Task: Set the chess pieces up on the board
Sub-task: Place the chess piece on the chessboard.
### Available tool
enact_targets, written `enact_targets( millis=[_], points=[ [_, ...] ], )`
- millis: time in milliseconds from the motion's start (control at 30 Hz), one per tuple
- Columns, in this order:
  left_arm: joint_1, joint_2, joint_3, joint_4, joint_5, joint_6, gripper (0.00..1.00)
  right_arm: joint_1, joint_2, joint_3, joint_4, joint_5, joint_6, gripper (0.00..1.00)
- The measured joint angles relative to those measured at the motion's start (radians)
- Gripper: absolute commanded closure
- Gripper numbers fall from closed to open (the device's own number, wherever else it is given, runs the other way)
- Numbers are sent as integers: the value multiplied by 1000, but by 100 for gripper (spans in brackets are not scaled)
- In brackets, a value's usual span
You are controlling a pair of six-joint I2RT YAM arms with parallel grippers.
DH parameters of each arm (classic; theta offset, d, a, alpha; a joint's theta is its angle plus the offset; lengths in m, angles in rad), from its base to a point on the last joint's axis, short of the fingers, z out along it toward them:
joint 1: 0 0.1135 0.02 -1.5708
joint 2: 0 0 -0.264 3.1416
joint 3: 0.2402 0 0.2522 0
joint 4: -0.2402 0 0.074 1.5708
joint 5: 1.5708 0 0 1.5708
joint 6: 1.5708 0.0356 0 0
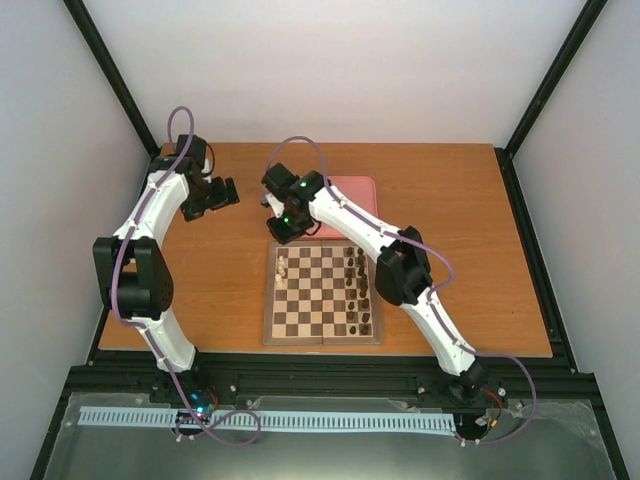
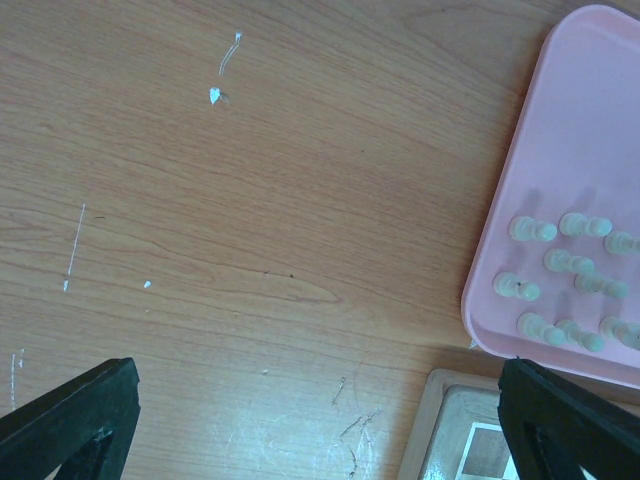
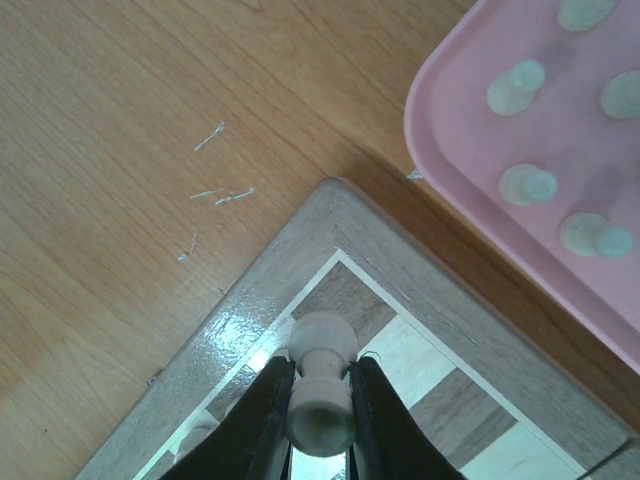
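Over the far-left corner of the board (image 3: 330, 215), the right gripper (image 3: 320, 420) is closed on one cream pawn (image 3: 322, 345).

Jaws clamp the pawn at its waist, w/ the base projecting past the fingertips; we see the board's light border and first checkered squares directly beneath. Just beside that corner sits the pink tray (image 3: 450, 150), w/ more cream pieces (image 2: 560, 262) standing upright in it. In the top view we note a few cream pieces on the board's left side and dark pieces (image 1: 360, 290) in two files on its right. The left gripper (image 2: 315, 400) is spread wide, nothing between its fingers, over bare table (image 2: 250, 200) left of the tray.
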Motion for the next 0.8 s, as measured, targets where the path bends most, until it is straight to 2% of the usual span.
enact_targets(
  millis=[800],
  points=[
    [0, -7, -6, 0, 3, 0, 0, 20, 70, -10, -3, -4, 0, 94]
  ],
)
